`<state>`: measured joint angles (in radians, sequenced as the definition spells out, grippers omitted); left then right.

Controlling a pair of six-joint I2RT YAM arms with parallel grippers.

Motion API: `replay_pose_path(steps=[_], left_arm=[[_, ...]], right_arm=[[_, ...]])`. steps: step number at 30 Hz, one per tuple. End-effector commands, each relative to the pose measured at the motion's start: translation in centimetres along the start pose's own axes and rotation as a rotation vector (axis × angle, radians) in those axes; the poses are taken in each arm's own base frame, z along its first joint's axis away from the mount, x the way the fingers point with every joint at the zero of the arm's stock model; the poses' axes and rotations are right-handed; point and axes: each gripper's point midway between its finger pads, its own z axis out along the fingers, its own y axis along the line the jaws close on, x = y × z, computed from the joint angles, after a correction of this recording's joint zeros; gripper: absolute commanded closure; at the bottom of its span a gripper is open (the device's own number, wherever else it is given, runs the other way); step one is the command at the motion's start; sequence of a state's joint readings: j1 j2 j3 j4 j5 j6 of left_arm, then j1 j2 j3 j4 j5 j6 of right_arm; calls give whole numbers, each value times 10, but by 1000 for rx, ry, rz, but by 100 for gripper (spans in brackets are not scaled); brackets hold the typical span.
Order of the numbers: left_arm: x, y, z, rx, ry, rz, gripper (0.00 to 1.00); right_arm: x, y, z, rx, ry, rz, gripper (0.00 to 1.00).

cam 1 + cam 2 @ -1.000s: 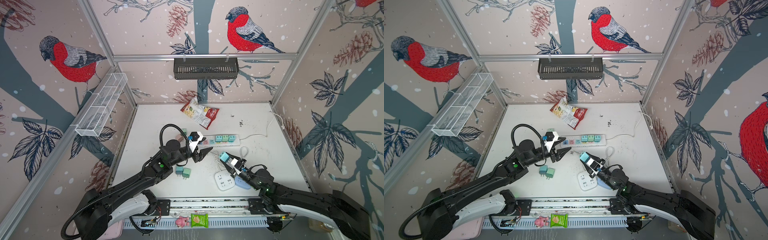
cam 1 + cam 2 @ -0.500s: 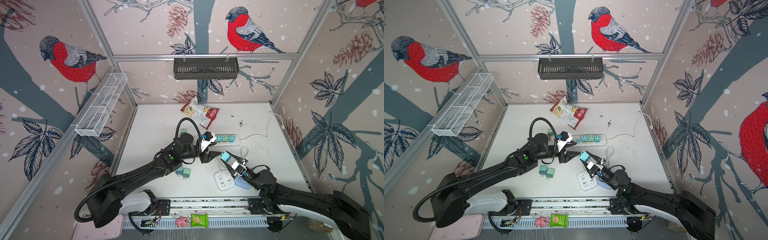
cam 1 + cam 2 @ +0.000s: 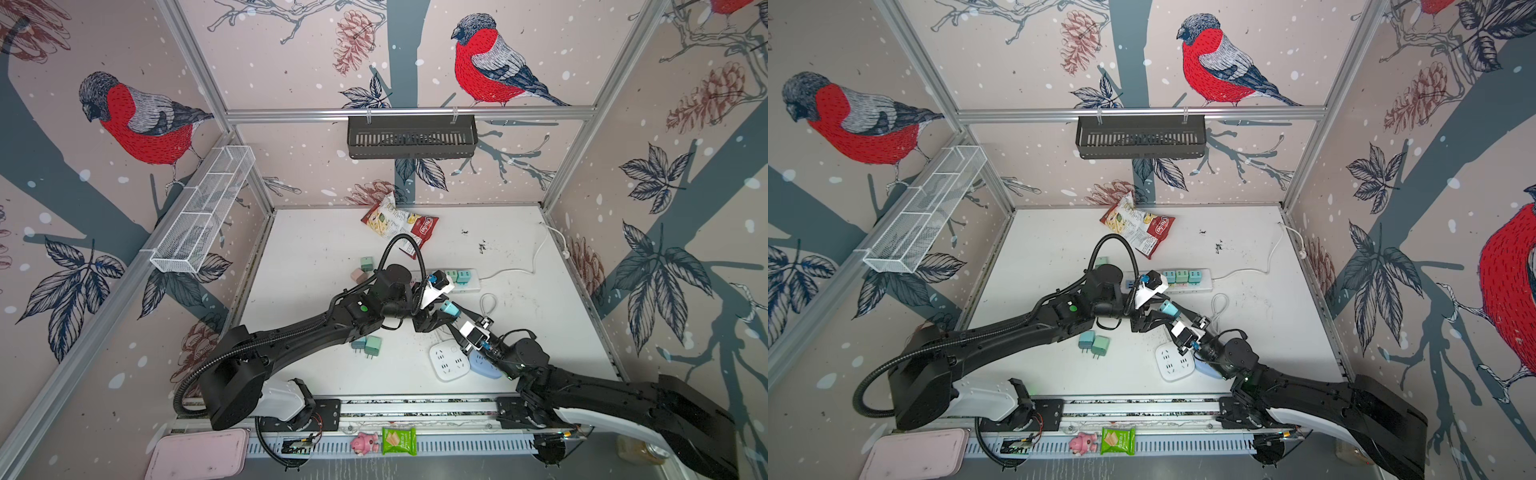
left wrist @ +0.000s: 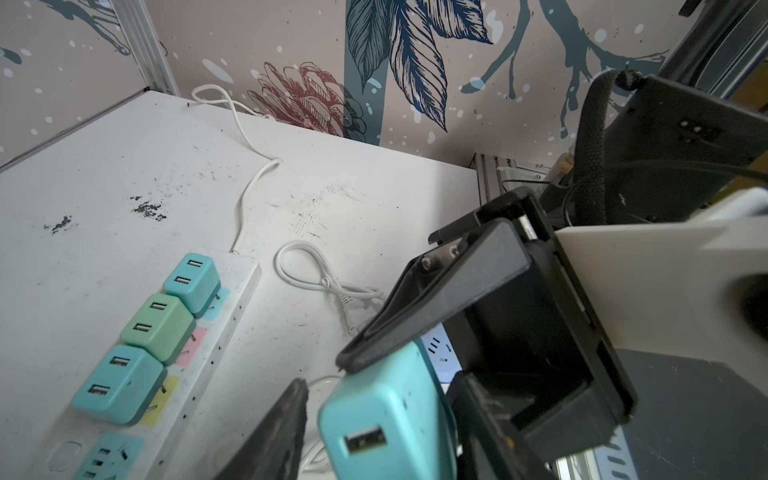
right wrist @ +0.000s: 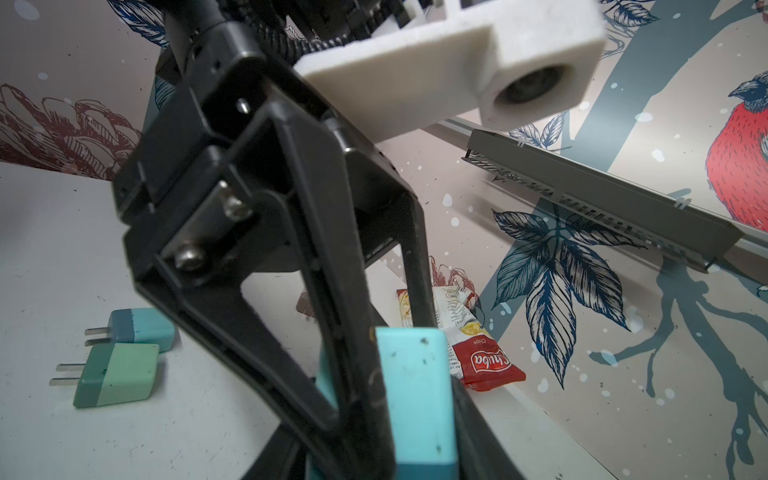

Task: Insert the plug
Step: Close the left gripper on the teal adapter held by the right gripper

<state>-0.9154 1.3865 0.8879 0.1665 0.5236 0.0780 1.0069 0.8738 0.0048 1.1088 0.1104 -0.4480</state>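
Note:
The teal plug point(image 3: 449, 308) point(image 3: 1168, 307) hangs above the table's middle, and my right gripper point(image 3: 457, 318) is shut on it. My left gripper point(image 3: 444, 316) has reached across and stands open around the same plug. In the left wrist view the plug point(image 4: 374, 424) shows its USB port, with a gap to one of my left fingers point(image 4: 278, 432). In the right wrist view a left finger point(image 5: 353, 374) lies against the plug point(image 5: 415, 395). Behind them lies the white power strip point(image 3: 476, 286) point(image 4: 232, 316) with three plugs in it and a free socket point(image 4: 104, 457).
A white square socket block point(image 3: 451, 365) lies just in front of the grippers, with a looped white cable point(image 3: 488, 301) to the right. Two loose plugs point(image 3: 368, 345) lie to the left, two more point(image 3: 361, 268) by the strip's left end. A chips bag point(image 3: 399, 224) lies at the back.
My left arm has swung right, from over the strip's left end to the plug in my right gripper. Its jaws have narrowed round the plug. The right gripper has hardly moved.

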Motion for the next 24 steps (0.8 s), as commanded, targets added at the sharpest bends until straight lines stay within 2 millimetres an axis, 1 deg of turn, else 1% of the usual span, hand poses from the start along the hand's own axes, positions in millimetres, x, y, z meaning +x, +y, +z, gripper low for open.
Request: replay_pose_path(steps=[1,7,9,11,14,15,17,19,24], left_arm=[[1,-7,2,41,16,9,48],[3,-11,8,73,36,7,58],[5,-12,10,80,47,5,63],[6,-15,12,100,55,5,70],[8,-15,14,109,63,2,73],[8,-15,14,110,64,3,72],[9,-15,15,108,67,1,58],[9,-14,15,107,71,-6,50],[7,-16,15,121,76,-14,48]], right_arm=[[12,1,-8,19,19,-6,99],[16,0,-2,27,47,-5,99],[17,0,-1,28,53,-1,99],[18,-1,0,35,58,2,99],[18,-3,0,46,61,3,99],[18,-4,0,49,61,4,99],[17,-6,-2,56,57,8,99],[15,-7,-4,60,44,7,99],[13,-11,-12,87,24,1,99]])
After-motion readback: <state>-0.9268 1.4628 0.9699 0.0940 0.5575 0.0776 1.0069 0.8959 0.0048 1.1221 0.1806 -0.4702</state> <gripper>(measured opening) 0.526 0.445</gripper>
